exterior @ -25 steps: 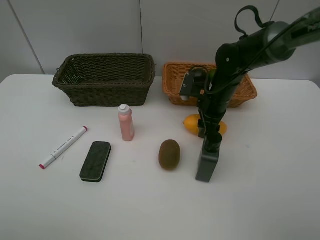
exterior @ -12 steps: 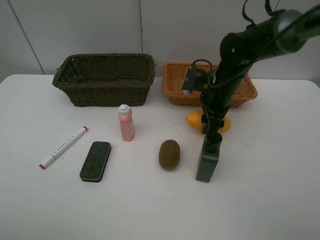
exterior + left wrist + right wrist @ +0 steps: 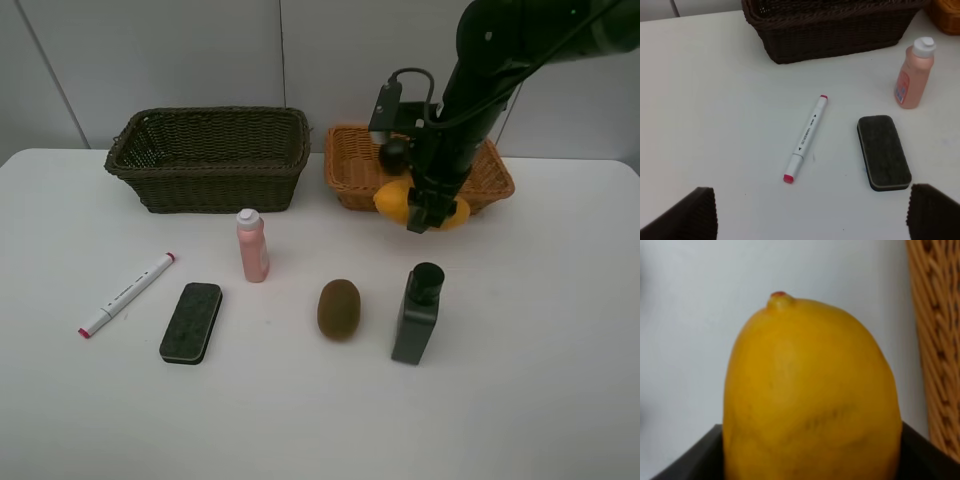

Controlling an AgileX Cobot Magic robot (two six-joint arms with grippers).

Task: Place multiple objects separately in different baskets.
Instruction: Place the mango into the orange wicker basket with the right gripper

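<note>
The right tool pinches the yellow mango, held just before the front wall of the orange-tan basket by the desk's far edge. The left tool, spread wide, hangs near the marker and eraser, toward the left edge.

"What moved?"

"The right tool rose, carrying the yellow mango in its grip. A second before, the fruit was low on the worktop, behind the arm."

"Where did it end up?"

"Off the worktop, in front of the orange-tan basket's near wall."

"Anything else?"

"The arm had covered the dark green bottle's cap. Once it went up, the cap showed."
</note>
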